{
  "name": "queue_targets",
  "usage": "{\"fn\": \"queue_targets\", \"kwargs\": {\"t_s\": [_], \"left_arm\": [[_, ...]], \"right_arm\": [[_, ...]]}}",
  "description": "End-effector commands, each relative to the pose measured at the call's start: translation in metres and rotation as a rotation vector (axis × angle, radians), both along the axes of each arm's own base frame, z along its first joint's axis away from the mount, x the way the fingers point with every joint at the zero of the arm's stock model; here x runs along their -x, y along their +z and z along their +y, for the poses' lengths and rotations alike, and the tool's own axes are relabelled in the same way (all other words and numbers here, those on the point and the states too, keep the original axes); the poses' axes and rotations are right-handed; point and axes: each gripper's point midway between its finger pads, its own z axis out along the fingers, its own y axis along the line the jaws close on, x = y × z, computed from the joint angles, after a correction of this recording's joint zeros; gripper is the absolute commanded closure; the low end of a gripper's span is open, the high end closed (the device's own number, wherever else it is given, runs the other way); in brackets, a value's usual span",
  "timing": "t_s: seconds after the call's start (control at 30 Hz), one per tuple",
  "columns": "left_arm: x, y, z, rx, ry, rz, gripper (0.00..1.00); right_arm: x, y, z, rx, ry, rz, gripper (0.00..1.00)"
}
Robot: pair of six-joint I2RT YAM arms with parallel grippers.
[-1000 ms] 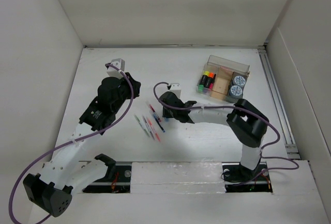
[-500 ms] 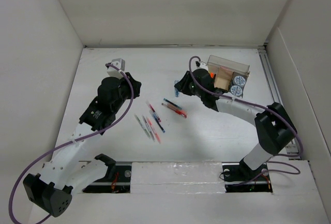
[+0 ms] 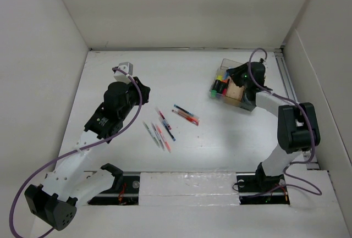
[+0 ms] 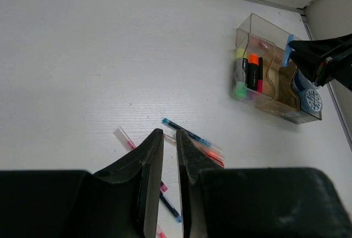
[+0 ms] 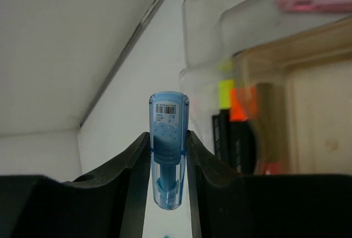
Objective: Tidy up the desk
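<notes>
The white worktop [image 3: 181,73] fills the middle of the top view, with white walls around it.

On the left side of that view, the left arm [image 3: 115,103] reaches over the worktop. The left jaws are pressed almost together, with only a thin gap, and they hold nothing.

A little bunch of pens [image 3: 159,131] lies on the worktop near the middle of the view. Three more pens [image 3: 186,115] lie just to the right of the bunch, side by side.

In the upper right of the view a clear box [image 3: 224,67] sits on the worktop. Markers [image 3: 220,86] with bright orange, yellow and green parts lie in its left part.

The right arm [image 3: 291,128] comes up the right side and bends over the box. The right jaws are clenched on a small blue tube [image 5: 168,117], one jaw on each side. The tube has a tiny bar label near its round top, and it is held up above the box.
</notes>
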Motion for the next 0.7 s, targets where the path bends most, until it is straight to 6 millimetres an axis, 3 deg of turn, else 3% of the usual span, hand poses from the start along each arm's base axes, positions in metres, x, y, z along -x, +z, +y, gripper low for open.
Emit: {"fn": "queue_targets", "kwargs": {"t_s": [0.0,0.23,0.37,0.67], "left_arm": [[-0.005,0.030,0.000,0.029,0.003,-0.077,0.87],[-0.006,0.029,0.000,0.024,0.005,-0.074,0.88],[-0.007,0.027,0.001,0.016,0.015,-0.071,0.88],[-0.009,0.025,0.001,0.010,0.019,-0.065,0.88]], "right_arm": [[-0.023,0.008,-0.033,-0.115,-0.065,-0.063,0.94],[-0.050,-0.004,-0.072,-0.251,-0.105,-0.047,0.94],[-0.064,-0.001,-0.083,-0.287,-0.152,-0.066,0.92],[-0.074,-0.010,-0.092,-0.338,-0.199,-0.065,0.89]]}}
